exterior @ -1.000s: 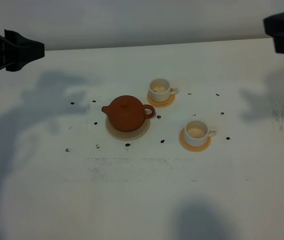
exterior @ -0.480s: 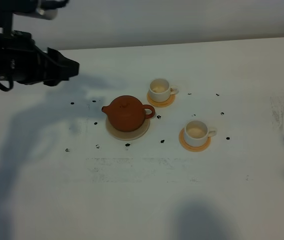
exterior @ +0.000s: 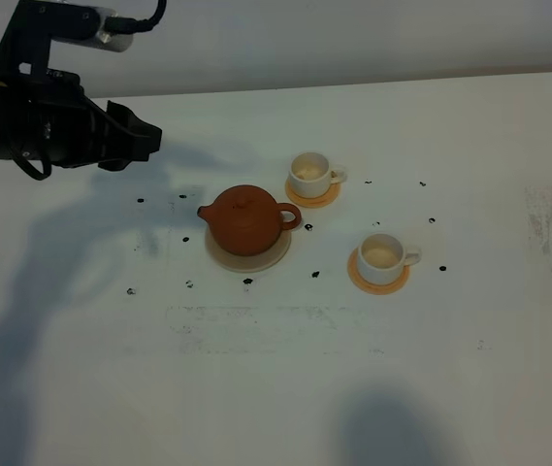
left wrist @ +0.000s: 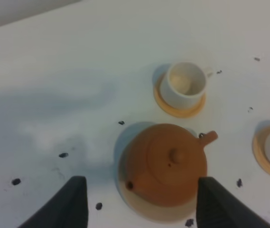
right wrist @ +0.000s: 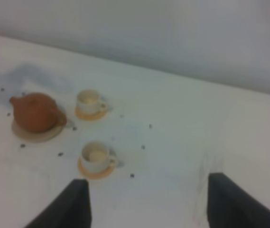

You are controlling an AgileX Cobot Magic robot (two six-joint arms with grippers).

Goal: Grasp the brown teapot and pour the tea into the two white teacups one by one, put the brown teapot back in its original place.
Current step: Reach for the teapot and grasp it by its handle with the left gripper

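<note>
White table (exterior: 256, 388), one brown teapot (exterior: 244, 220), two white teacups (exterior: 310, 175) (exterior: 383, 255), left end effector (left wrist: 142, 180) open, right end effector (right wrist: 147, 180) open

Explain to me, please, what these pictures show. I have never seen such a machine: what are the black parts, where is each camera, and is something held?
This is a robot with two arms, each ending in a two-finger gripper. One camera looks down from high up. The other two sit on the wrists, so the dark shapes at their edge belong to the gripper itself. The left gripper hangs over the white table, not touching the brown teapot, which stands on a beige coaster. Two white teacups stand on orange coasters. The right gripper shows only in its own wrist view. Both grippers are open and hold nothing.
</note>
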